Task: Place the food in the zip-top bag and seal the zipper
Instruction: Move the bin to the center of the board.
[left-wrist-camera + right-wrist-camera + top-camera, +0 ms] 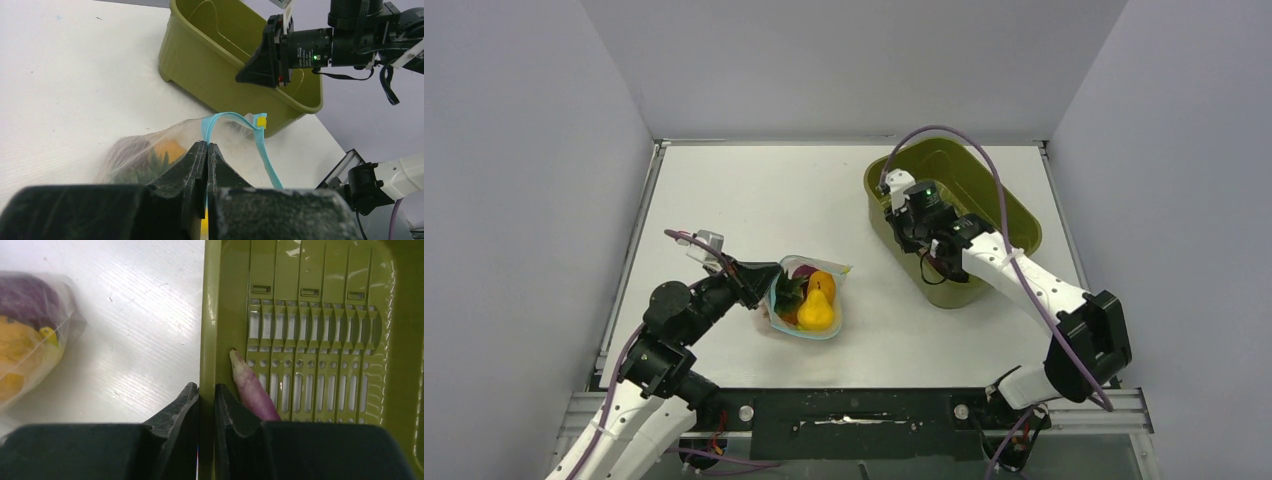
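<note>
The clear zip-top bag (807,300) lies mid-table holding food: a yellow piece (816,313), an orange fruit (823,283) with green leaves, and a purple piece (803,269). My left gripper (207,146) is shut on the bag's teal zipper (270,167) at its left edge. The strip loops open, with a yellow slider (260,121) on it. My right gripper (206,390) is shut on the left wall of the olive basin (210,315), one finger inside and one outside. A long pink-purple food piece (253,388) lies inside the basin against the inner finger.
The olive basin (994,205) stands at the right of the table, with the right arm (1024,280) reaching over its near end. The bag also shows at the left edge of the right wrist view (30,335). White walls enclose the table on three sides.
</note>
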`<act>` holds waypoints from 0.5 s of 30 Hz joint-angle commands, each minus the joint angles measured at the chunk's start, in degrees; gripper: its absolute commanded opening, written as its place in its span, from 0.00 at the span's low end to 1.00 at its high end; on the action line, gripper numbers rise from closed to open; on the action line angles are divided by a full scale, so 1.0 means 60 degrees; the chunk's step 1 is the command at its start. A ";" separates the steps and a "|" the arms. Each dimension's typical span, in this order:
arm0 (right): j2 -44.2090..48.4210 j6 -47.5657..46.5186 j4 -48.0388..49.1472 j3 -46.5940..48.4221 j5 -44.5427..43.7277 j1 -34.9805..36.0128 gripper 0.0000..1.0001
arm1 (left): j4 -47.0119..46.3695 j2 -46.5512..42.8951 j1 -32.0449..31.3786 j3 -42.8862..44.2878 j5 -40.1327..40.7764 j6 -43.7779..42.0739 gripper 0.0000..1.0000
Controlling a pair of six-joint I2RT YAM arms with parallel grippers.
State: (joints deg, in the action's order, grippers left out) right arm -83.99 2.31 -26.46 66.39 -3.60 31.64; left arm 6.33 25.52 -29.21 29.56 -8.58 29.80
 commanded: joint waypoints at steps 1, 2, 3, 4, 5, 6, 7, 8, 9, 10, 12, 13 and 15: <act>0.0987 -0.1001 0.0681 -0.0414 -0.0778 0.0292 0.00 | -0.0683 -0.0115 -0.0039 0.0075 0.0059 -0.0279 0.00; 0.1121 -0.1198 0.0737 -0.0610 -0.0998 0.0383 0.00 | -0.0633 -0.0101 -0.0039 0.0113 0.0070 -0.0323 0.00; 0.1255 -0.1380 0.0834 -0.0813 -0.1217 0.0473 0.00 | -0.0559 -0.0087 -0.0039 0.0176 0.0092 -0.0367 0.00; 0.1407 -0.1595 0.0949 -0.1057 -0.1358 0.0552 0.00 | -0.0480 -0.0055 -0.0039 0.0228 0.0103 -0.0442 0.00; 0.1533 -0.1792 0.1049 -0.1272 -0.1444 0.0636 0.00 | -0.0406 -0.0009 -0.0039 0.0291 0.0109 -0.0498 0.00; 0.1644 -0.1948 0.1155 -0.1566 -0.1538 0.0703 0.00 | -0.0329 0.0013 -0.0035 0.0329 0.0100 -0.0545 0.00; 0.1743 -0.2101 0.1280 -0.1794 -0.1658 0.0790 0.00 | -0.0268 0.0036 -0.0038 0.0386 0.0099 -0.0574 0.00; 0.1838 -0.2225 0.1365 -0.1985 -0.1822 0.0879 0.00 | -0.0204 0.0031 -0.0039 0.0425 0.0119 -0.0606 0.00; 0.1916 -0.2293 0.1433 -0.2144 -0.2027 0.0973 0.00 | -0.0122 0.0014 -0.0035 0.0433 0.0204 -0.0615 0.00; 0.1977 -0.2315 0.1469 -0.2276 -0.2188 0.1039 0.00 | -0.0001 -0.0010 -0.0037 0.0456 0.0385 -0.0539 0.00; 0.2142 -0.2357 0.1589 -0.2541 -0.2223 0.1103 0.00 | 0.0299 -0.0019 -0.0017 0.0563 0.0871 -0.0360 0.00; 0.2249 -0.2442 0.1660 -0.2672 -0.2119 0.1133 0.00 | 0.0438 -0.0007 -0.0021 0.0646 0.1130 -0.0317 0.00; 0.2481 -0.3033 0.1795 -0.2943 -0.1725 0.1220 0.00 | 0.0724 0.0044 -0.0025 0.0890 0.1428 -0.0307 0.00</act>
State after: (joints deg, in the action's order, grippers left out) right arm -72.20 -9.72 -18.37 51.46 -13.02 38.02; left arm 8.88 25.65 -29.21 30.11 -5.10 27.94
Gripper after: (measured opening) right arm 0.134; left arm 0.012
